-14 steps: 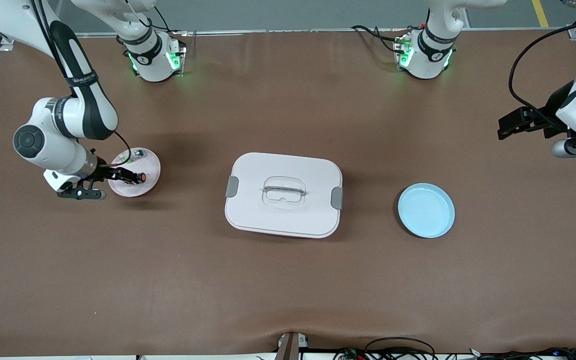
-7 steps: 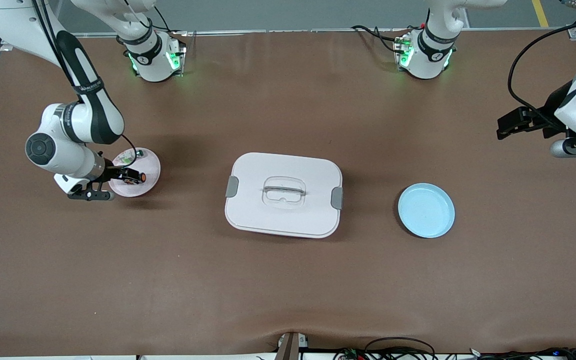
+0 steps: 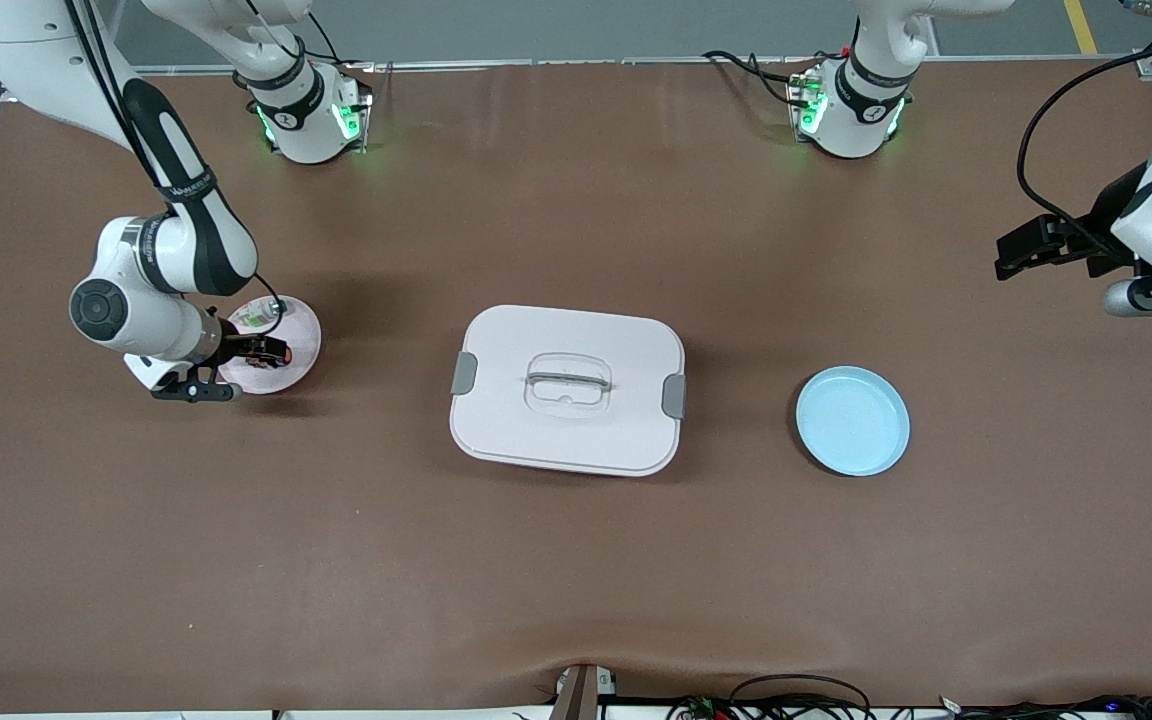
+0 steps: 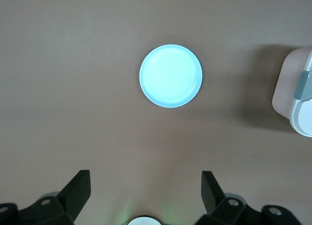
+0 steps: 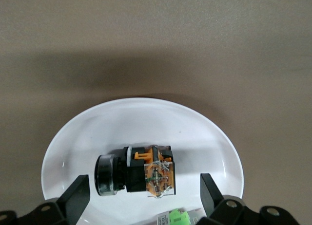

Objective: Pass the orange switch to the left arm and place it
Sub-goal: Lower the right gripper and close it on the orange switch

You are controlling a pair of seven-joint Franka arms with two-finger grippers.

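The orange switch (image 5: 141, 170), with a black cylinder end and an orange body, lies on its side on the pink plate (image 3: 298, 335), which looks white in the right wrist view (image 5: 195, 132). My right gripper (image 3: 266, 351) is open and low over the plate, one finger on each side of the switch (image 5: 145, 187). My left gripper (image 3: 1021, 250) is open and empty and waits high at the left arm's end of the table (image 4: 146, 183). The white lidded box (image 3: 516, 420) stands in the middle of the table.
A green-and-silver component (image 3: 254, 316) lies on the same pink plate, next to the switch (image 5: 178, 217). A blue plate (image 3: 852, 420) sits between the box and the left arm's end; the left wrist view shows it (image 4: 170, 76) and a box corner (image 4: 297, 98).
The right arm's wrist has shifted toward the plate and the gripper has come closer down around the switch. The left arm has not moved.
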